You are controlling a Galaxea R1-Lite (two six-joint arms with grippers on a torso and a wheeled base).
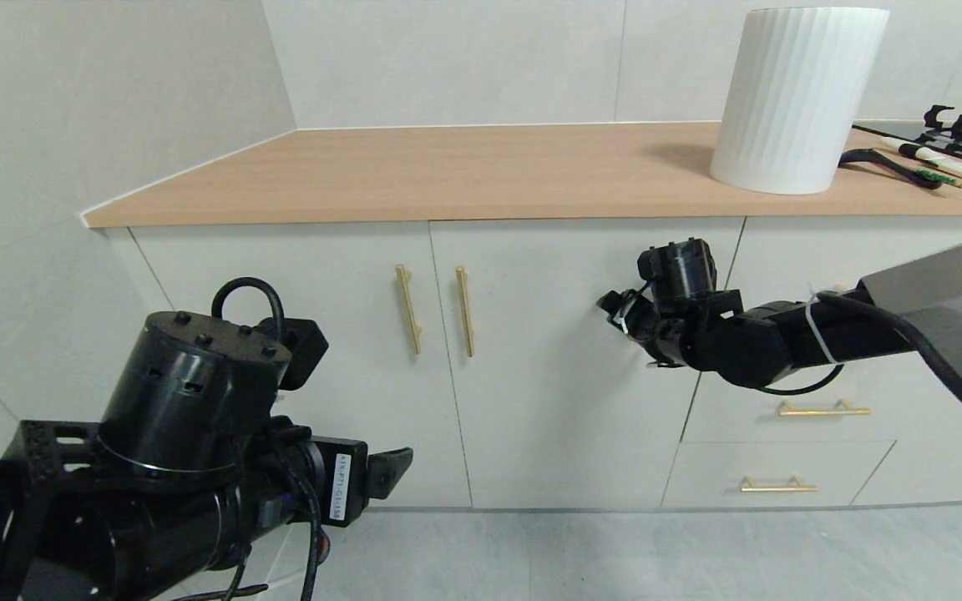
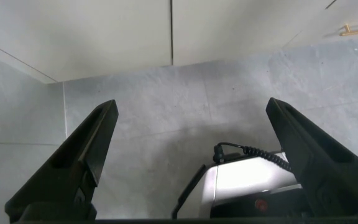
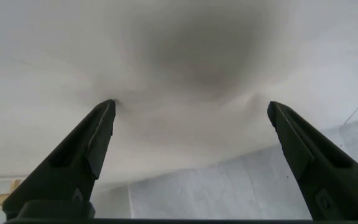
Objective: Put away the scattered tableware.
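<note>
The countertop [image 1: 448, 171] is stretching wide towards one white ribbed holder [image 1: 790, 100] at 1 o'clock. The tableware [image 1: 928, 167] is lying beside it at 2 o'clock, cut off and too jumbled to count. The left claw [image 2: 191, 106] is hanging spread over the floor [image 2: 166, 124]. The right claw [image 3: 191, 104] is spread, facing a cabinet door [image 1: 548, 376] close up.

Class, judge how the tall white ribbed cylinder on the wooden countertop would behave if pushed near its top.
The tall white ribbed cylinder appears to widen upward from a narrower base, so a high push may tip it rather than slide it. Its vertical ribs would probably aid grip. It looks rigid.
</note>
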